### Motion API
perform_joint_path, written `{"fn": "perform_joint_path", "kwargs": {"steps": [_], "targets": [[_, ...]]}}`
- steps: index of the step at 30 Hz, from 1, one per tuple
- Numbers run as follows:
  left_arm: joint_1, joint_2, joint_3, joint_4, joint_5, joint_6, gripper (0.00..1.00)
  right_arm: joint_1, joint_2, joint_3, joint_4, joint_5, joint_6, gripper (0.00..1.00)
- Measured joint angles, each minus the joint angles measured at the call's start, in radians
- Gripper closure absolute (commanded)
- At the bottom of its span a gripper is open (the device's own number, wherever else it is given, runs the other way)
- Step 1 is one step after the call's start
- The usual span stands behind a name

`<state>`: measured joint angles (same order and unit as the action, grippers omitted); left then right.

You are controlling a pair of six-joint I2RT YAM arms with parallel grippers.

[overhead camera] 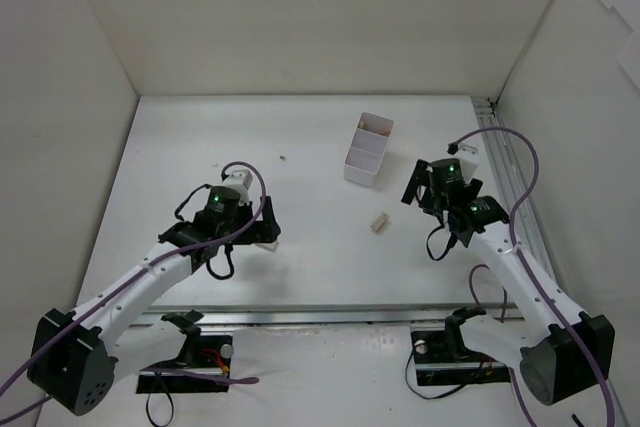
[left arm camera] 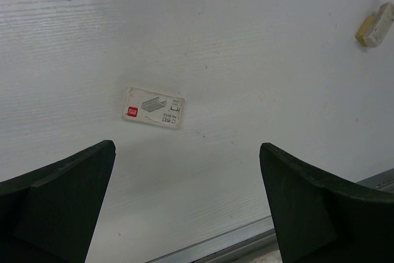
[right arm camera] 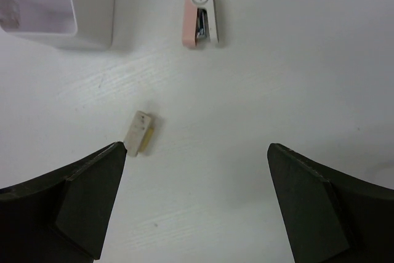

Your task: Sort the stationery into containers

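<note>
The white divided container stands at the table's middle back; its corner shows in the right wrist view. A small beige eraser block lies in front of it, between the arms, and shows in the right wrist view and the left wrist view. A pink-and-white mini stapler lies beside the container. A flat white staple box lies ahead of my left gripper. My left gripper and right gripper are both open and empty, above the table.
A tiny dark speck lies left of the container. White walls close the table on the left, back and right. A metal rail runs along the near edge and another along the right.
</note>
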<state>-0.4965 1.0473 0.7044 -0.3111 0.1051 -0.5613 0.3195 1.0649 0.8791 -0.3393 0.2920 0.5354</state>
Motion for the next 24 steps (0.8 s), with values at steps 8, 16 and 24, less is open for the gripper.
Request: {"fn": "perform_joint_path", "kwargs": {"steps": [8,16,24], "targets": [[-0.041,0.024,0.000,0.014,-0.003,0.002,0.00,0.091,0.211,0.003,-0.053,-0.137,0.054,0.02],[-0.055,-0.003,0.010,0.008,-0.034,0.029,0.00,0.147,0.500,0.043,-0.005,-0.195,0.132,0.05],[-0.059,-0.005,0.029,0.012,-0.047,0.037,0.00,0.147,0.642,0.109,0.046,-0.196,0.172,0.21]]}}
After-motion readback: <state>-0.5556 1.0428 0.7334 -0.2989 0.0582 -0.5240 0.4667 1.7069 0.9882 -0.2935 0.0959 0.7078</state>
